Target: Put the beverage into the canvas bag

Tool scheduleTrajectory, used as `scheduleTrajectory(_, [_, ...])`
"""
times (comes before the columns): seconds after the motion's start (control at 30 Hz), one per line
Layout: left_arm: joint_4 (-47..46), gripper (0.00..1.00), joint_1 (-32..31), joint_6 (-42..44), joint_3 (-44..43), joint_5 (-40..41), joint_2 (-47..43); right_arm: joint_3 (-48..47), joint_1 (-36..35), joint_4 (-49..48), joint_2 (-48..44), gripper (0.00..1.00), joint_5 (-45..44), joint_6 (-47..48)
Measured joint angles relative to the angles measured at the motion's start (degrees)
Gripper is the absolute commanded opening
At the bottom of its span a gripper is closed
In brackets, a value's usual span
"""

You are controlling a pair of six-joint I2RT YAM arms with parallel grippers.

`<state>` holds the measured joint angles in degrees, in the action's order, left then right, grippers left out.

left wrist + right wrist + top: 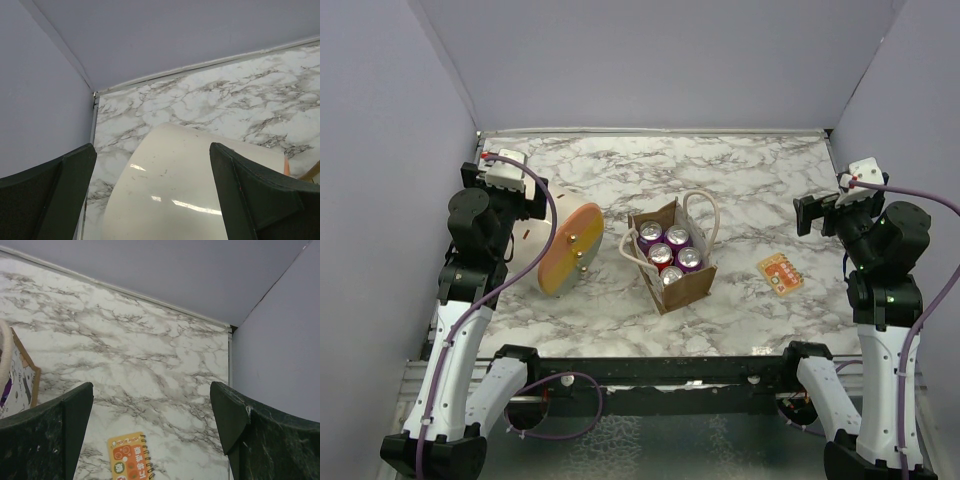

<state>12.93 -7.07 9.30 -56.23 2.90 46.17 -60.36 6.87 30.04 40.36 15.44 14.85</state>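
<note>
Cans (pixel 671 256) stand upright inside the bag (pixel 686 291), mid-table; I count five tops, and no loose drink shows anywhere on the marble. The left hand (pixel 152 155) hangs spread wide and holds nothing, looking down on the big cream drum (pixel 570 250) that lies on its side with its orange end facing the bag. The right hand (pixel 152 390) is just as wide and empty, out on the far right above the orange notebook (pixel 780 273), well apart from the bag.

My read: the loading looks done or nearly so. If one more can is due, drop it straight down into the free pocket, and I can't tell which corner that is. The rope handles (pixel 702 212) flop around the mouth, so come in from above, between them. The bag looks light, so the spare hand bracing a wall would stop it skating.

The table (pixel 740 170) is glossy white marble print with grey veins, slick-looking. Plain lilac-grey walls (pixel 650 60) close in the back and both sides.
</note>
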Motion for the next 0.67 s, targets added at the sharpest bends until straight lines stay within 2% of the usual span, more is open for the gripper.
scheduleTrajectory(0.67, [0.0, 0.99, 0.3, -0.9, 0.1, -0.5, 0.0, 0.2, 0.0, 0.0, 0.0, 1.0, 0.3, 0.0])
